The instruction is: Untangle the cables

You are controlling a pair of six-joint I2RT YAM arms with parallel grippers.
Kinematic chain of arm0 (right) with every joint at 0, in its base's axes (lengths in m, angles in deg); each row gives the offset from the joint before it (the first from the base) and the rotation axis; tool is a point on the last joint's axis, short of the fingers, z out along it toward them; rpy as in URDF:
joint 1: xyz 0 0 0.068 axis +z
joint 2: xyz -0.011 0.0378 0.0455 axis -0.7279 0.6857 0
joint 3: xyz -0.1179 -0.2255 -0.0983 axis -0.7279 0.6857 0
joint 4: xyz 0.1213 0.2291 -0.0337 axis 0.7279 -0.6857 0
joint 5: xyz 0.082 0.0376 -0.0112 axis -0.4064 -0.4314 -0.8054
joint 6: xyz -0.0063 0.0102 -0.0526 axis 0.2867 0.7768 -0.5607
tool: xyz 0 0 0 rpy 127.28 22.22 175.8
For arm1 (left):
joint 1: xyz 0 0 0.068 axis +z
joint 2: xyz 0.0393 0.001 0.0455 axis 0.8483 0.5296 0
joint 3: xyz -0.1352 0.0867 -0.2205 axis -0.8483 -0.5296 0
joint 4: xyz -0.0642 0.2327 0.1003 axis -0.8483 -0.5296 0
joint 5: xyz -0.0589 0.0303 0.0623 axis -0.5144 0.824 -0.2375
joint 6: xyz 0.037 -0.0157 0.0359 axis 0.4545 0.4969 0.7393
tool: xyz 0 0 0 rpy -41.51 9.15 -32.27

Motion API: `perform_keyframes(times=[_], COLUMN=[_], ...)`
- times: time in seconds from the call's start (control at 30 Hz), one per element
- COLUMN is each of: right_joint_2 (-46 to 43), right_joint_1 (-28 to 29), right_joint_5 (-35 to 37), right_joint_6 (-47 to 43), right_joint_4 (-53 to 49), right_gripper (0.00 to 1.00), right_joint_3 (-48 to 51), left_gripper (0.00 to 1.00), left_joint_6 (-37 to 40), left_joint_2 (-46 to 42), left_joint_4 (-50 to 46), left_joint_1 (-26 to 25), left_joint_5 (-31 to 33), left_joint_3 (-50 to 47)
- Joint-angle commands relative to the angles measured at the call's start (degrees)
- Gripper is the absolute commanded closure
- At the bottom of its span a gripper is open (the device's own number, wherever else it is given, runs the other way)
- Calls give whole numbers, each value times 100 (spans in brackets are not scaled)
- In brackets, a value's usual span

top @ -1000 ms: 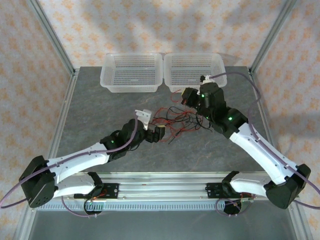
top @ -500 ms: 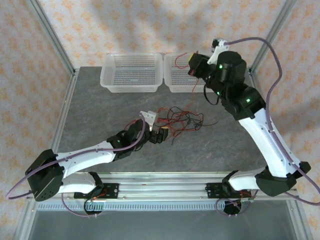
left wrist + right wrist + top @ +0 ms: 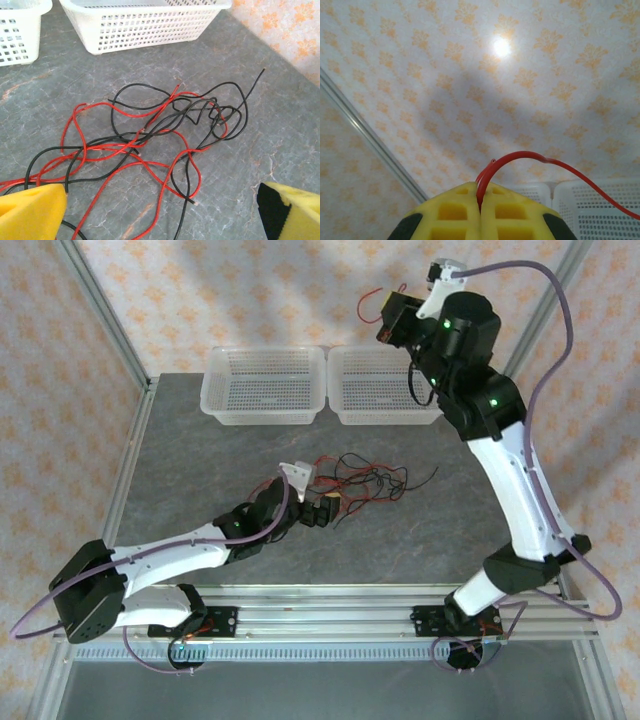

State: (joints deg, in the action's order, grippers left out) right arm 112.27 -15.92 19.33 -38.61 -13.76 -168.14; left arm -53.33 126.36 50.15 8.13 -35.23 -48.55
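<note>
A tangle of thin red and black cables (image 3: 365, 480) lies on the grey table, spread in loops across the left wrist view (image 3: 150, 135). My left gripper (image 3: 322, 512) sits low at the tangle's near-left edge. It is open (image 3: 160, 217), its yellow fingertips (image 3: 32, 210) wide apart, and cable loops lie on the table between them. My right gripper (image 3: 392, 320) is raised high above the right basket and is shut (image 3: 481, 200) on one red cable (image 3: 520, 156). That cable arcs out of the pads to the right, and its short end curls up in the top view (image 3: 370, 292).
Two white mesh baskets stand side by side at the back of the table, the left one (image 3: 262, 350) and the right one (image 3: 345, 390). Metal frame posts (image 3: 110, 325) and patterned walls close in the sides. A thin black loop (image 3: 414, 390) hangs beside the right arm.
The right arm has lifted from the tangle up and back over the right basket, taking the red cable with it. The left gripper stayed at the tangle and opened wider.
</note>
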Motion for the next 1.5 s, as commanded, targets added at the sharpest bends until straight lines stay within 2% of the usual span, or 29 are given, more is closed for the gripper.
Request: perform_keyframes(times=[0.0, 0.2, 0.47, 0.77, 0.97, 1.1, 1.47], right_joint_2=[419, 1147, 2050, 3258, 4413, 4881, 4747], right_joint_1=[-176, -823, -996, -1013, -1122, -1199, -1249], right_joint_5=[115, -438, -601, 158, 838, 854, 520], right_joint_6=[-434, -353, -395, -443, -407, -271, -233], right_joint_4=[236, 519, 684, 798, -2, -547, -1217], right_gripper=[100, 100, 100, 100, 100, 99, 32], right_joint_3=[-503, -849, -595, -126, -887, -1186, -1190], left_gripper=[1, 1, 1, 4, 4, 5, 6], left_joint_6=[-136, -488, -699, -644, -629, -663, -972], left_joint_2=[-298, -711, -1122, -1409, -1681, -1819, -1771], left_joint_4=[256, 548, 543, 67, -66, -304, -1444], left_joint_1=[-21, 3, 146, 159, 163, 164, 172], left_joint_5=[76, -64, -518, -460, -352, -191, 664], left_joint_3=[-146, -458, -703, -544, -588, -529, 41])
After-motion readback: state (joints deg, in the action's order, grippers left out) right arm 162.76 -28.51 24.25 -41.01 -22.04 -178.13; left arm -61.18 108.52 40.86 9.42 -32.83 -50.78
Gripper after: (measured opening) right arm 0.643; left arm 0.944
